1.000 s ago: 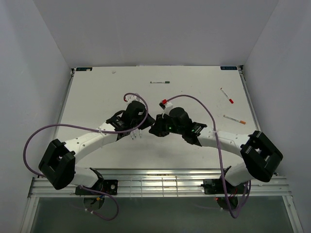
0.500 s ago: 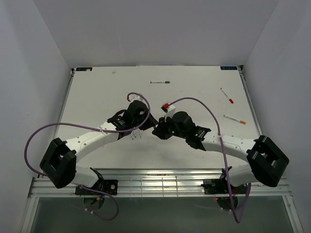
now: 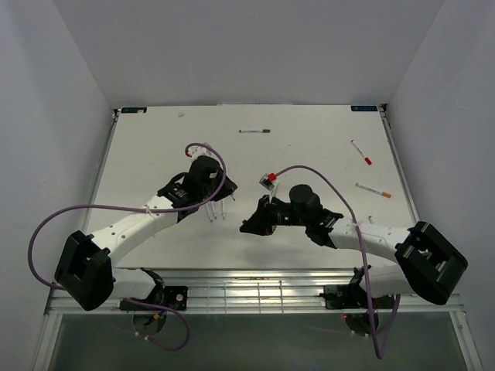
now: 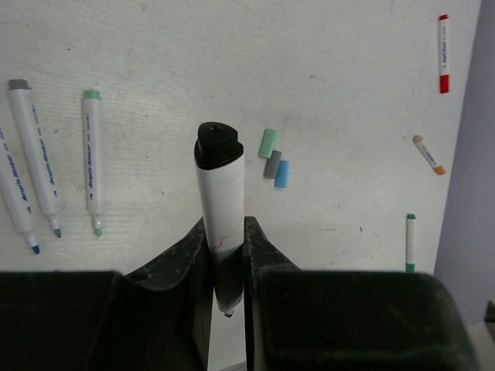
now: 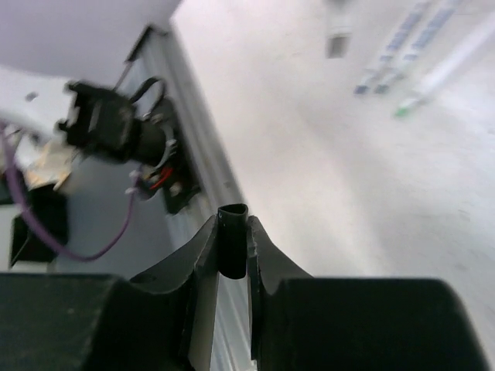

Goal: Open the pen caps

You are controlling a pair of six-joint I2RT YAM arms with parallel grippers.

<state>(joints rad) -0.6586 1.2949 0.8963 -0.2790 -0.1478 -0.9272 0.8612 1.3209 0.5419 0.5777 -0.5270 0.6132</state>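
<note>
pen (image 4: 220, 209): white, black end | caps (image 4: 272, 163): green, grey, blue | blurred cap (image 5: 232, 239): likely black

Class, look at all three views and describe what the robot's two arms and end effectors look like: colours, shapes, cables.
The left arm and right arm have white tubular links joined by chunky black joint housings. A thin purple cable loops loosely along each. The left end effector and right end effector are matte black, with two tapering fingers on a broad black body.

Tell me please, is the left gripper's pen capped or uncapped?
Uncapped: the black cap sits alone in the right gripper, away from the pen.
</note>
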